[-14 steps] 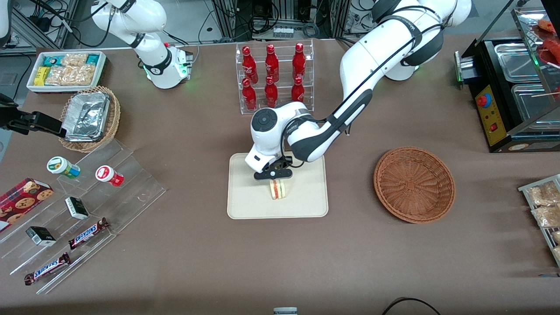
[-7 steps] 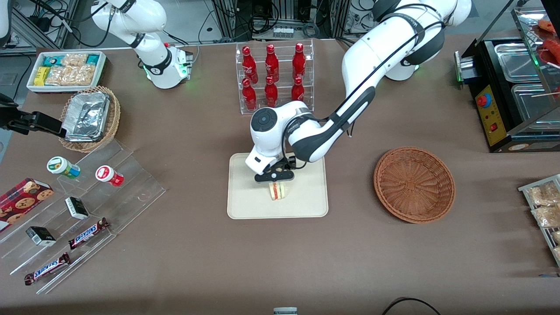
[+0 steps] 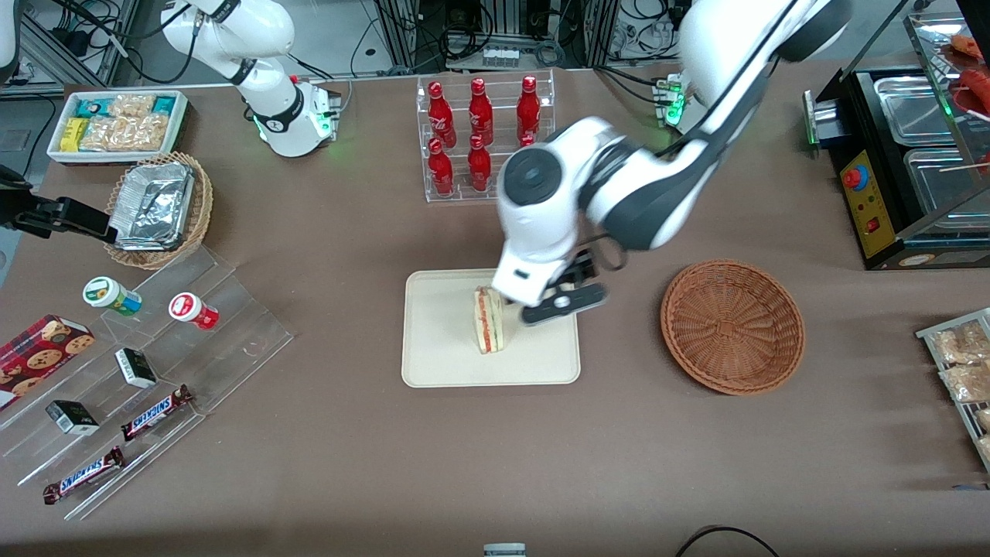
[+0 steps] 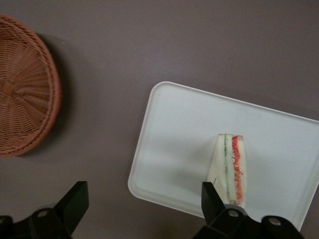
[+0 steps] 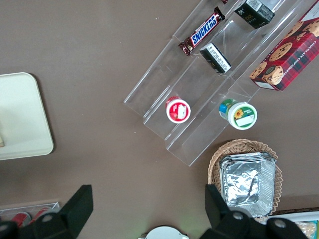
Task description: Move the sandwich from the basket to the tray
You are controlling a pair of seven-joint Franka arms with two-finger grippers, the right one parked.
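Note:
The sandwich (image 3: 489, 321) stands on its edge in the middle of the cream tray (image 3: 441, 352), red and green filling facing up. It also shows in the left wrist view (image 4: 230, 167) on the tray (image 4: 184, 134). My left gripper (image 3: 562, 303) is open and empty, raised above the tray's edge on the side toward the basket, apart from the sandwich. In the wrist view the gripper (image 4: 143, 204) has its fingers (image 4: 75, 203) spread wide. The reddish-brown basket (image 3: 732, 325) is empty, toward the working arm's end; it also shows in the left wrist view (image 4: 22, 94).
A clear rack of red bottles (image 3: 483, 135) stands farther from the camera than the tray. A stepped acrylic stand with snacks (image 3: 147, 371), a tan foil-lined basket (image 3: 158, 209) and a white snack bin (image 3: 116, 124) lie toward the parked arm's end. A black machine (image 3: 905, 155) stands at the working arm's end.
My gripper has let go of the sandwich, risen and moved off toward the basket side. The sandwich stays standing on the tray, now fully visible.

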